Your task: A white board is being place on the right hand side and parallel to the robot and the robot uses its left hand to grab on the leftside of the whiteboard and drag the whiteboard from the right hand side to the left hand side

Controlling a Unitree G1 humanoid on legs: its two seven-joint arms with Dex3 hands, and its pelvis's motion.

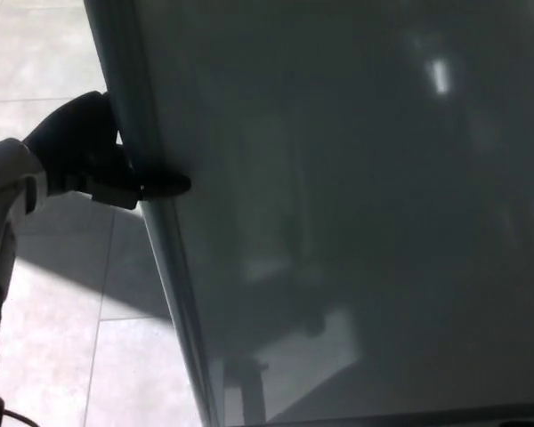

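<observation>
The whiteboard [356,222] fills most of the head view, its grey surface in shade with faint reflections. Its metal left edge frame [151,205] runs from the top left down to the bottom centre. My black left hand [89,151] is shut on that frame at upper left, one finger hooked over onto the board face. The silver left forearm [2,213] comes in from the left border. My right hand does not show.
Pale tiled floor [62,320] with bands of sunlight and shadow lies left of the board. A dark reflection shows dimly near the bottom, on the board's face.
</observation>
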